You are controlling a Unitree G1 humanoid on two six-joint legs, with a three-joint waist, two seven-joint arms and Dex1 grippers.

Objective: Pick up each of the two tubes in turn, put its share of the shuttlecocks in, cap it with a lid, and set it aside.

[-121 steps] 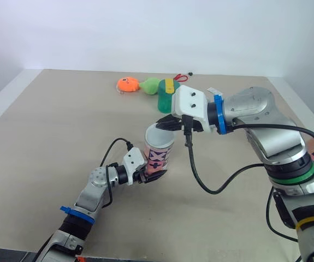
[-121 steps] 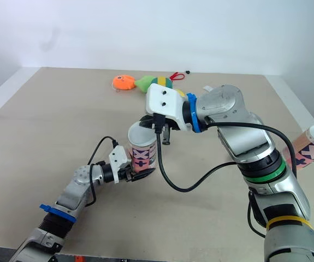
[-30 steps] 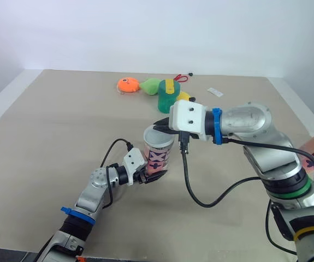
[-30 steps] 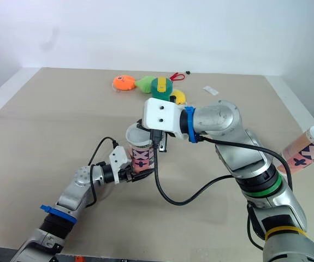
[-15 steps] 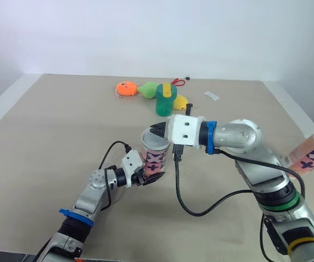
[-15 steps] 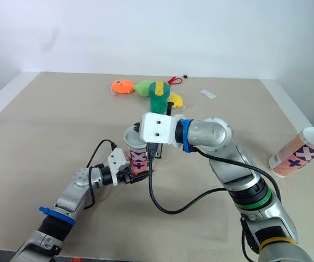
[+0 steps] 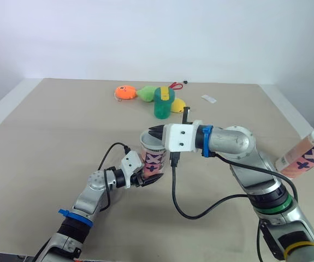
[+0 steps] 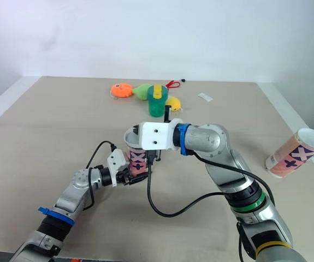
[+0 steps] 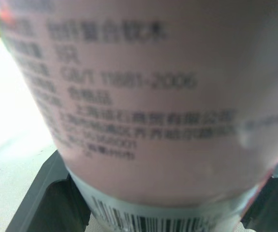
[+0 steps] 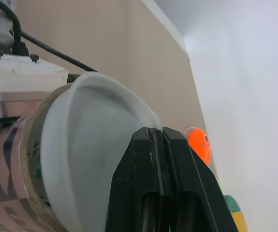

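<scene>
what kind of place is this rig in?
Probably a robot lab bench: bare tan table against a blank white wall, with staged props like a patterned tube and an orange plush toy.

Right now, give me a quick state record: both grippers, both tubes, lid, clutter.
left gripper: shut on the held tube, gripping near its base
held tube: roughly upright, leaning a little
lid: white, sitting on the held tube's mouth
right gripper: fingers shut, tips at the lid's edge
second tube: tilted, at the right edge of the table, apart from both grippers
clutter: orange toy and green container at the far side
</scene>
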